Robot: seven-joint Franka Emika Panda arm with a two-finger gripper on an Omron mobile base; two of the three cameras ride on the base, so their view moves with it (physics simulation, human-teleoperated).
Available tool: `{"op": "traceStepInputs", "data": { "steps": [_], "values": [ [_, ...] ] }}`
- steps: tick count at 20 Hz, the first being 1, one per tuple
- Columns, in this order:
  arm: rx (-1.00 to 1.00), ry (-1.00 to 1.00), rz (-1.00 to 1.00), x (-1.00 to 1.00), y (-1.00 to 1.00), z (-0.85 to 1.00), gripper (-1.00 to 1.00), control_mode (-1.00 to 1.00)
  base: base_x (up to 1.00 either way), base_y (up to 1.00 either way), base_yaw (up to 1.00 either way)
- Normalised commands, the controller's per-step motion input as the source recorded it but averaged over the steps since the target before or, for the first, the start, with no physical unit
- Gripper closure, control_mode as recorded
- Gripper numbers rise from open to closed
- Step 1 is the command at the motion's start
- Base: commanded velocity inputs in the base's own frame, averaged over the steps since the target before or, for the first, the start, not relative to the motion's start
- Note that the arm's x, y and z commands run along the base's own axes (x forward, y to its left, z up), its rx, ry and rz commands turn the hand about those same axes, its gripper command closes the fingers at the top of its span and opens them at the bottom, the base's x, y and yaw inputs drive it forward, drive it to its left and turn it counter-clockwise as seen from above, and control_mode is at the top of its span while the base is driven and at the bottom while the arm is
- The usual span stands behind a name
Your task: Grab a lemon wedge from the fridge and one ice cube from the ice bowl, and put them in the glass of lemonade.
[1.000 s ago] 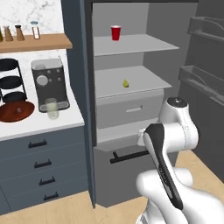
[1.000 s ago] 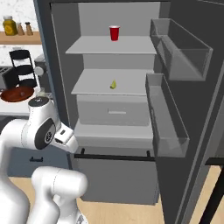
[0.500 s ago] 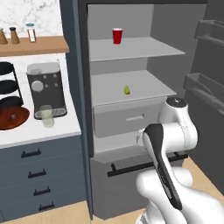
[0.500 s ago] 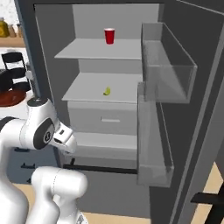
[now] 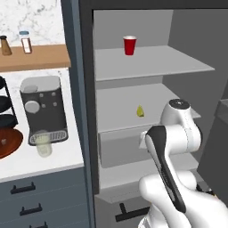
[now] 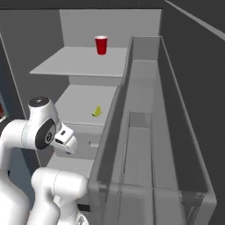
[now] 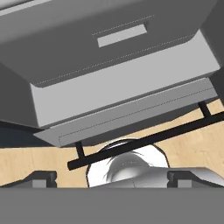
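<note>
Gripper (image 7: pixel 111 178) was fully open and empty, tucked low and pointing down at the fridge drawer (image 7: pixel 118 57) and the black handle bar (image 7: pixel 144 141) below it. Nothing grasped.

Left to right:
- ice bowl (image 5: pixel 9 142) sat far left of the gripper on the worktop (image 5: pixel 40 165); something small lay in it, too tiny to call an ice cube.
- glass of lemonade (image 5: pixel 43 143) sat just right of the bowl, in front of the coffee machine (image 5: pixel 42 109), well left of the gripper.
- lemon wedge (image 5: pixel 140 111) lay on the middle fridge shelf (image 5: pixel 129 107), above and beyond the gripper, with the drawer between them.
- red cup (image 5: pixel 129 45) stood one shelf higher.
- open door's bins (image 6: pixel 145 145) ran along the right side, close to the arm.

Risks, as I judged them:
- Gripper had to rise from drawer level to shelf level; a straight lift could catch the drawer front or shelf lip.
- Wedge was tiny and tapered; fingers closing off-centre could squirt it toward the back of the shelf.
- Door bins crowded the right side, so an elbow swing could clip them.
- Wrong shelf would mean grabbing the red cup.

Versus one second earlier: the base had driven in toward the fridge (image 5: pixel 84 89). The whole picture shifted, the shelves looked larger, the worktop slid left, and the door bins loomed large in the right base view. Arm pose looked unchanged, jaws stayed wide. The things themselves hadn't moved.
</note>
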Motion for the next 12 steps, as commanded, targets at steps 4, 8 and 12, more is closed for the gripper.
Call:
{"op": "traceStepInputs", "data": {
  "steps": [4,8,12],
  "values": [
    [0.00,0.00,0.00,0.00,0.00,0.00,-1.00,1.00,0.60,-0.04,0.05],
    [0.00,-0.09,0.04,0.23,-0.21,-0.13,-1.00,-1.00,0.08,-0.04,0.01],
    [0.00,-0.12,0.00,0.46,-0.14,-0.02,-1.00,-1.00,0.00,0.00,0.00]
  ]
}}
